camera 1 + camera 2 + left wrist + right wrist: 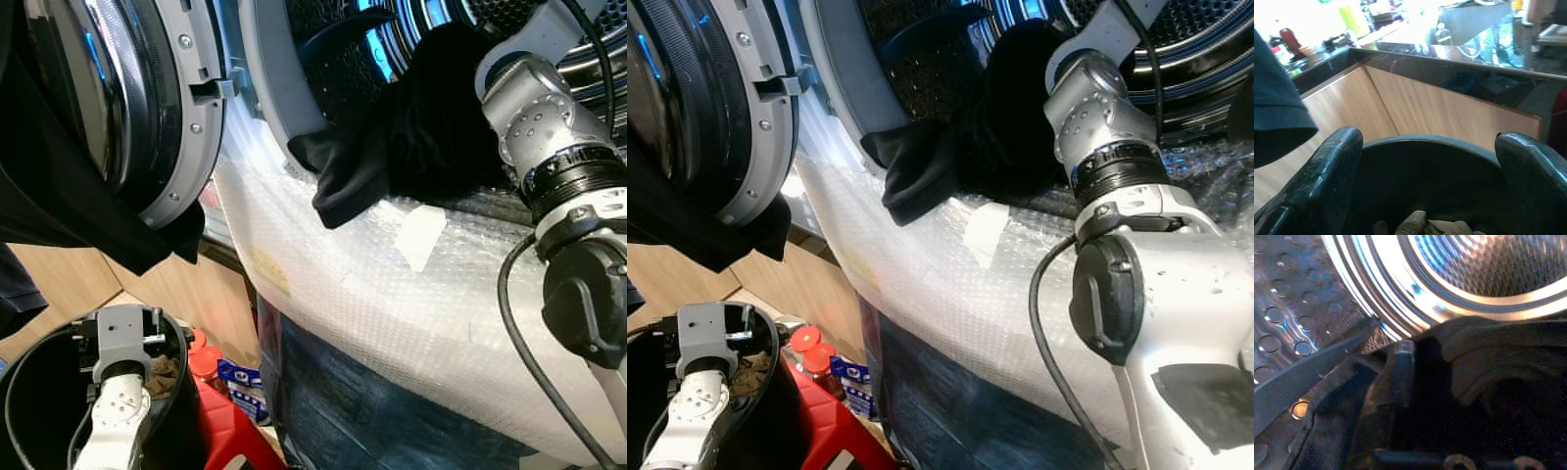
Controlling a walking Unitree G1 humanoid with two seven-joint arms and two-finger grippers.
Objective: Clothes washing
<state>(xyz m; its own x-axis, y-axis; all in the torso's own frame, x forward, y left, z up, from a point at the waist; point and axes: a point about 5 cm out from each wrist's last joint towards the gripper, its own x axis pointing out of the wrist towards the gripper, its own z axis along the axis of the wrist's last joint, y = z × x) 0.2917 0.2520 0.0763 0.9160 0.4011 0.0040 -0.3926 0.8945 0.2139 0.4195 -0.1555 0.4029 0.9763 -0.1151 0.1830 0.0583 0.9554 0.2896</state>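
The right arm is reaching into the washing machine drum, and the right gripper is sitting buried in the black garment inside it. One black finger is pressing into the folds, and the cloth is bunching around it, so the gripper is probably clamped on the fabric, though the dark wrist view is hiding the second finger and I cannot tell for sure. The garment is lying across the drum mouth, its long axis running from about 2 o'clock, deep in the drum, down to 8 o'clock, where a loose tail is hanging over the door seal onto the bubble-wrapped front. That tail is lying toward the robot from the gripper, so the coming push needs to be carrying it inward. The right arm is by far the nearer. Down at 7 o'clock, the left gripper is hanging with fingers spread over the black laundry basket, some pale cloth below it. The machine door is standing open at 10 o'clock.
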